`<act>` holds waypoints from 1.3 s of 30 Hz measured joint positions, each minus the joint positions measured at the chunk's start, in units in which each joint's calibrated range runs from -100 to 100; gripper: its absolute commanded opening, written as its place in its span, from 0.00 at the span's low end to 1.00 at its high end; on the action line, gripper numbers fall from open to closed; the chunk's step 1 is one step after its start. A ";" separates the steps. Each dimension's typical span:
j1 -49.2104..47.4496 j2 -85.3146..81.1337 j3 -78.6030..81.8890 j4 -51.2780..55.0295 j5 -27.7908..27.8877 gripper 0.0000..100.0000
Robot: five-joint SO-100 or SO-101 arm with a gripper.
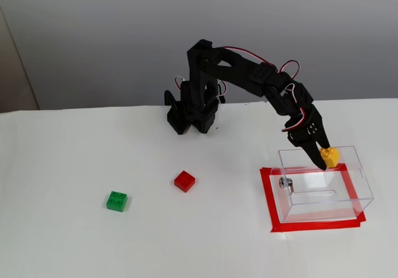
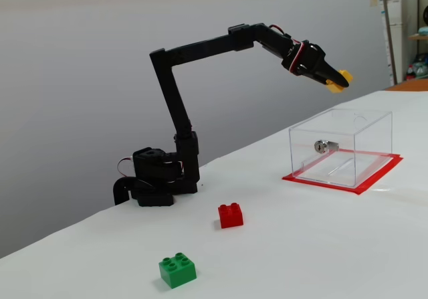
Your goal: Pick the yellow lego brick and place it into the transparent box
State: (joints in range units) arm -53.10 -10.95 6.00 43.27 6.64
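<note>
Both fixed views showed the black arm reaching from its base toward the transparent box, with the fingers clenched on the yellow lego brick. In the higher fixed view the brick sat at the tip of the fingers, over the box's back rim near its 1 o'clock corner, and the box stood on a red tape rectangle on the white desk. In the lower, side-on fixed view the yellow lego brick was held in the air well above the open top of the transparent box, the fingers angled downward and clamped on it. A small metal knob showed on the box wall that faced the arm in that view; in the higher view the knob lay at the box's 9 o'clock side. A red brick lay on the desk at about 9 o'clock from the box, well apart from it, and a green brick lay farther out toward 8 o'clock. In the side-on view the red brick sat near the arm's base and the green brick lay nearer the camera.
</note>
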 measured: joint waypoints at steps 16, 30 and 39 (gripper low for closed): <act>0.00 0.00 0.00 0.00 0.39 0.28; 0.00 0.00 0.00 0.00 0.39 0.27; 0.96 0.00 -0.09 0.00 0.49 0.25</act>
State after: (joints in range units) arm -52.14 -10.95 5.91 43.27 7.13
